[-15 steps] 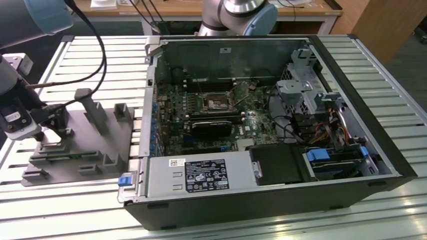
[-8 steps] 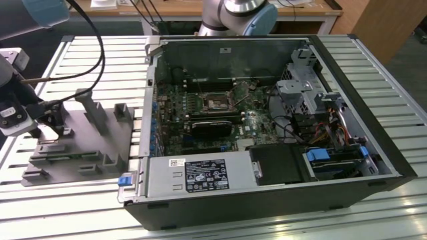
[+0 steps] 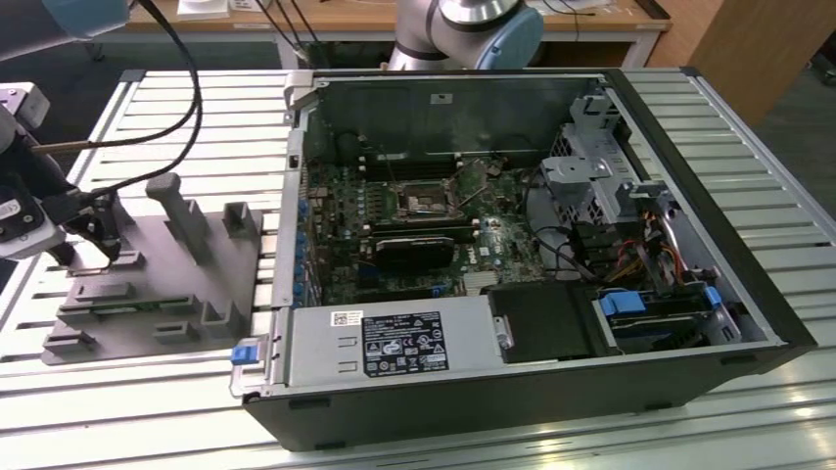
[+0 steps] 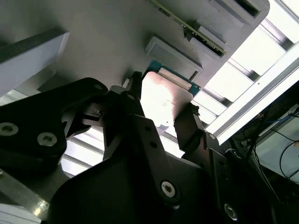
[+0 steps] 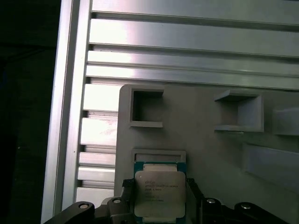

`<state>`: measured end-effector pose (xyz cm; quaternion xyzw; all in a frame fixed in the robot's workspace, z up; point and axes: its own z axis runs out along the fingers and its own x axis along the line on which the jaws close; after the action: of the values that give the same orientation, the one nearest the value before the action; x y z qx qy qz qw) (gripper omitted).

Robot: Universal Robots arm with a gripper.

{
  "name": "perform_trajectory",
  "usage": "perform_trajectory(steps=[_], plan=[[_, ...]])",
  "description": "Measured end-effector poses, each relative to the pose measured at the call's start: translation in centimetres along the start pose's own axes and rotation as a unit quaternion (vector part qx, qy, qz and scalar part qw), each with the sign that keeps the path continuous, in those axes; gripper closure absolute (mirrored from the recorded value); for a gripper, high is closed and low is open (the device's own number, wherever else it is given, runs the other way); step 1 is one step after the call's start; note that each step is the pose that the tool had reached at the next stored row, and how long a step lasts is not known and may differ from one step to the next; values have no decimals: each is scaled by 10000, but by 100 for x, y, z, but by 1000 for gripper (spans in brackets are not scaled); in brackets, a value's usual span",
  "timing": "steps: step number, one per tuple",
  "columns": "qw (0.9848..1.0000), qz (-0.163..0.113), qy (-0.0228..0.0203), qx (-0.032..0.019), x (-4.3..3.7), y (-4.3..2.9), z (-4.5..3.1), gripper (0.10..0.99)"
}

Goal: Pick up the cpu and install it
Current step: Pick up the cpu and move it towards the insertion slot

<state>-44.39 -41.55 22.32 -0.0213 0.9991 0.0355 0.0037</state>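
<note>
Right now the tool (image 3: pixel 105 235) hangs low over the grey tray (image 3: pixel 170 294), which sits on the slatted metal bench (image 3: pixel 196 108) at the exterior view's left, well apart from the open computer case (image 3: pixel 523 411) and the socket (image 3: pixel 425 201) on its board. In both wrist views the cpu (image 5: pixel 159 193) is held between the fingertips, beside and above a shallow square pocket at the tray's edge. Its shiny metal top faces up toward the cameras and its sides run parallel to the pocket walls. It is close to square, so no long axis stands out. The black fingers (image 5: pixel 128 191) press against two opposite sides of it, so the tool is clenched on the cpu.
</note>
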Motion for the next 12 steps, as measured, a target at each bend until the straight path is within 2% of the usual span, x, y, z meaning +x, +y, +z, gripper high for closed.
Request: perform_trajectory(steps=[7, 12], plan=[[10000, 0, 0, 0, -1, 10, -144, 557], [10000, 0, 0, 0, -2, 16, -220, 557]])
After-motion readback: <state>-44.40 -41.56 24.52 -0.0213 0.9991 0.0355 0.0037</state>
